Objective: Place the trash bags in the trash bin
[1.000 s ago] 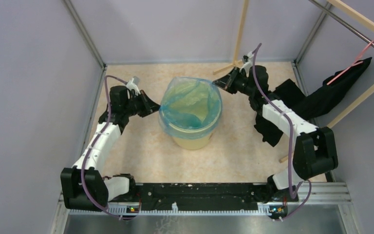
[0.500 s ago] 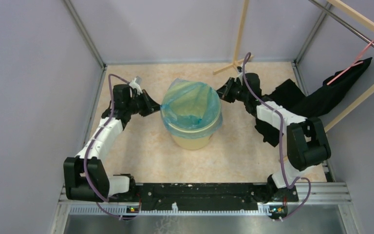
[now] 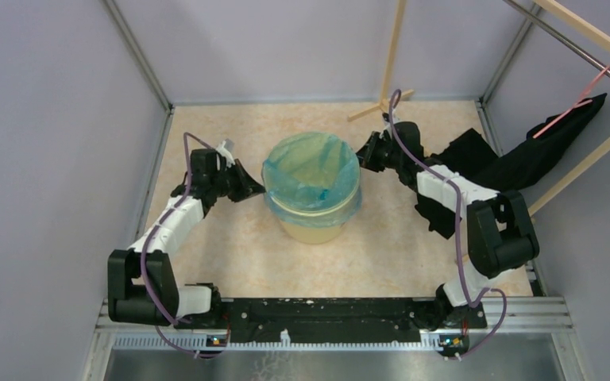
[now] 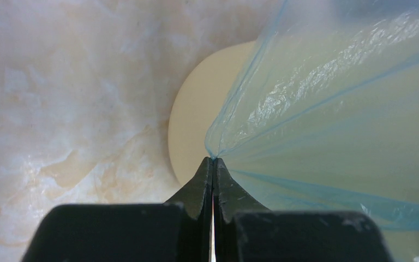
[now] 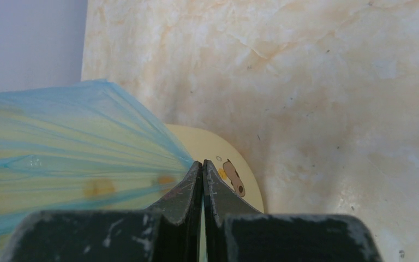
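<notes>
1. Both arms have dropped lower and drawn in toward the bin (image 3: 318,230) since a second ago. The bag (image 3: 310,171), which billowed above the rim then, now sits stretched down over it.
2. My left end effector (image 4: 213,159) is closed tight on a small pinch of the bag's film at the bin's left side. The film fans out taut from my fingertips.
3. My right end effector (image 5: 202,162) is closed just as tight, pinching the bag's edge at the far right of the rim.
4. The bag lines the bin: its body hangs inside and its edge is folded over the outside of the rim. The bin stands upright in the middle of the tabletop (image 3: 230,246).
5. I judge the film to be nearly weightless, soft, slippery and easy to tear. The best hold is a gathered fold at the edge, not a single layer. Pulls from the two opposite sides should stay gentle and even.
6. The bin looks stiff but light, so a harder tug on one side could tilt or slide it.
7. Count: one bag, one bin, two end effectors, and one black cloth (image 3: 484,163) off to the right, apart from the bin.
</notes>
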Motion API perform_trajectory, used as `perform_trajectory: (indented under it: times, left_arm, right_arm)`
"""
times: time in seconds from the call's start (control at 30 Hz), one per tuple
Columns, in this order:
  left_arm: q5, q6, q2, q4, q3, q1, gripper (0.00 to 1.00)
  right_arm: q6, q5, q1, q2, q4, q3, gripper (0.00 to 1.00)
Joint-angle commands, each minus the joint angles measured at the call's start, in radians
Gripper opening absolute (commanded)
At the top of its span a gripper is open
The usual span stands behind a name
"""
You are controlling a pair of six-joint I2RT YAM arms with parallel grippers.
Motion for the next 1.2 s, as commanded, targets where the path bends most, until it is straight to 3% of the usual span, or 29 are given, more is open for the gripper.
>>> perform_trajectory:
  times: [0.0,0.3,0.43,0.53,0.7,0.93,1.17]
  left_arm:
    - [-0.004,0.000,-0.042,0.019,-0.052,-0.006,0.00]
    - [-0.011,-0.006,-0.061,0.012,-0.098,-0.019,0.00]
    - [-0.015,0.009,-0.076,-0.017,-0.077,-0.019,0.00]
    - [-0.034,0.031,-0.082,-0.051,-0.046,-0.019,0.00]
    - [-0.059,0.053,-0.102,-0.076,-0.024,-0.019,0.00]
    - [-0.056,0.050,-0.108,-0.076,-0.020,-0.019,0.06]
    - [-0.039,0.054,-0.090,-0.066,-0.018,-0.019,0.00]
  right_arm:
    - [-0.050,0.014,0.008,-0.051,-0.035,0.049,0.00]
    - [-0.083,0.036,0.029,-0.020,-0.072,0.073,0.00]
    - [-0.156,0.080,0.032,-0.045,-0.193,0.088,0.00]
    - [-0.236,0.142,0.032,-0.103,-0.366,0.150,0.13]
    - [-0.333,0.267,0.032,-0.281,-0.549,0.173,0.43]
    - [-0.321,0.130,0.056,-0.472,-0.631,0.048,0.55]
    - [-0.257,-0.093,0.093,-0.627,-0.550,-0.119,0.67]
